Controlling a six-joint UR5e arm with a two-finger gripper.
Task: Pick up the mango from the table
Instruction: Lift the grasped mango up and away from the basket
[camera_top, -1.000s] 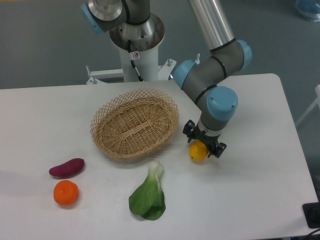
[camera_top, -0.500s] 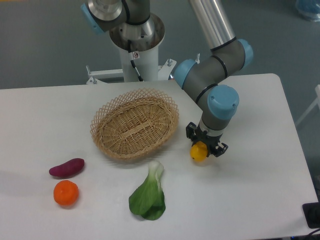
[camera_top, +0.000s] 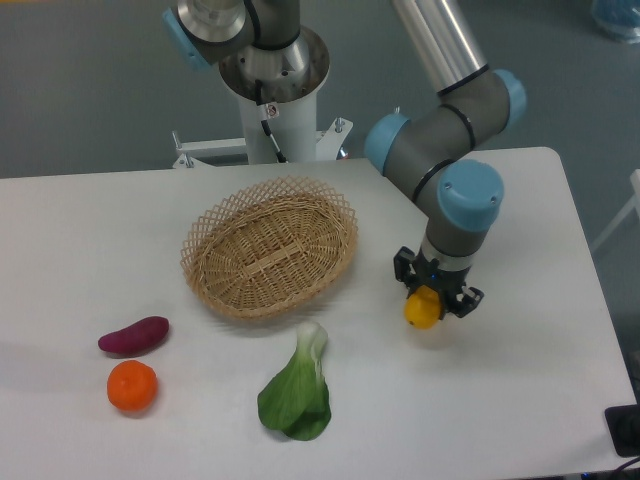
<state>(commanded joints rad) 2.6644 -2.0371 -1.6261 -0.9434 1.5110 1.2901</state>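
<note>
The mango (camera_top: 421, 311) is a small glossy yellow-orange fruit held between the black fingers of my gripper (camera_top: 436, 296), right of the basket. The gripper points straight down and is shut on the mango. Only the mango's lower half shows below the fingers. It hangs close over the white table (camera_top: 530, 380); I cannot tell whether it touches the top.
A wicker basket (camera_top: 270, 246) sits at the table's middle. A green bok choy (camera_top: 298, 392) lies in front of it. A purple sweet potato (camera_top: 133, 335) and a round orange tangerine (camera_top: 132, 387) lie at the front left. A black object (camera_top: 624, 430) sits at the front right corner.
The gripper has moved to the right and slightly toward the front, carrying the mango with it away from the basket. Nothing else has moved.
</note>
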